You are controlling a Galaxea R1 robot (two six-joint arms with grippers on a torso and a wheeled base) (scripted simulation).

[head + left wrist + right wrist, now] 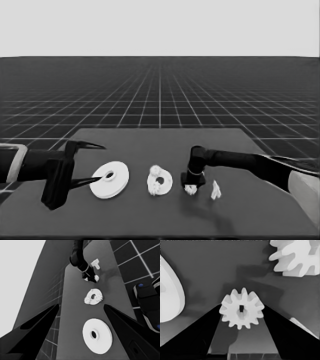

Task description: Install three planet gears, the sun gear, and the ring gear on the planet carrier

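The right gripper [241,312] has its fingers narrowed on a small gear [241,308], held just off the counter [150,210] beside the smaller round part [160,180] — which already carries gears. Keep the gear level and line up its teeth before lowering — a tilt could jam it. The left gripper [80,315] waits, fingers wide, beside the larger round part [97,335].

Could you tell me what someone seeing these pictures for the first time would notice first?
Most striking is the right claw, down at the table right of centre, with a small gear between its fingers. Just left of it lies the smaller round part, already carrying gears, and farther left the larger round part lies flat beside the waiting left claw. A thin white piece lies to the right of the right claw.
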